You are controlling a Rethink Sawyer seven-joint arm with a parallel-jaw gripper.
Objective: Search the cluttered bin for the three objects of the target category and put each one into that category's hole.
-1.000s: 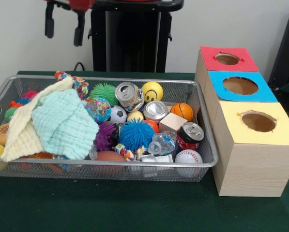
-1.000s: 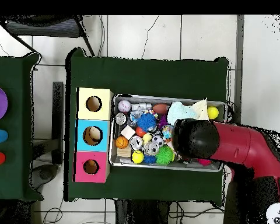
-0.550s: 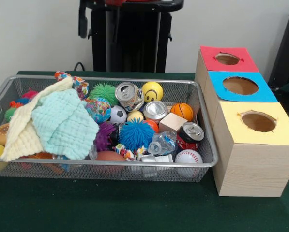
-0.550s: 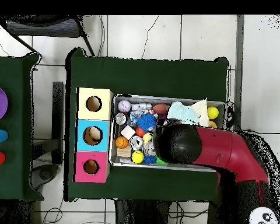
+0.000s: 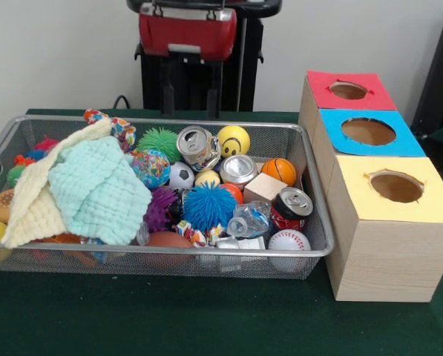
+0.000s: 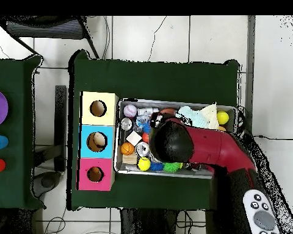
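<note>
My gripper (image 5: 191, 89) hangs high above the back edge of the wire bin (image 5: 169, 252), open, with nothing between its fingers (image 5: 168, 83). Below and in front of it lie a crushed silver can (image 5: 199, 146), a yellow smiley ball (image 5: 234, 139), a second crushed can (image 5: 238, 169) and a green spiky ball (image 5: 159, 139). A basketball (image 5: 280, 170), a blue spiky ball (image 5: 208, 205), a red can (image 5: 290, 206), a wooden cube (image 5: 264, 188) and a baseball (image 5: 289, 241) fill the right half. In the overhead view the red arm (image 6: 171, 141) hides the bin's middle and the gripper.
A mint cloth (image 5: 99, 189) and a cream cloth (image 5: 32, 200) cover the bin's left half. Right of the bin stand three wooden boxes with holes, topped red (image 5: 348, 90), blue (image 5: 368, 131) and yellow (image 5: 396, 187). In the overhead view a side table (image 6: 8, 140) carries a purple plate and cups.
The arm has swung from the bin's cloth end toward its middle, closer to the boxes. The gripper has dropped lower into the front view, still open. Nothing in the bin has moved.
</note>
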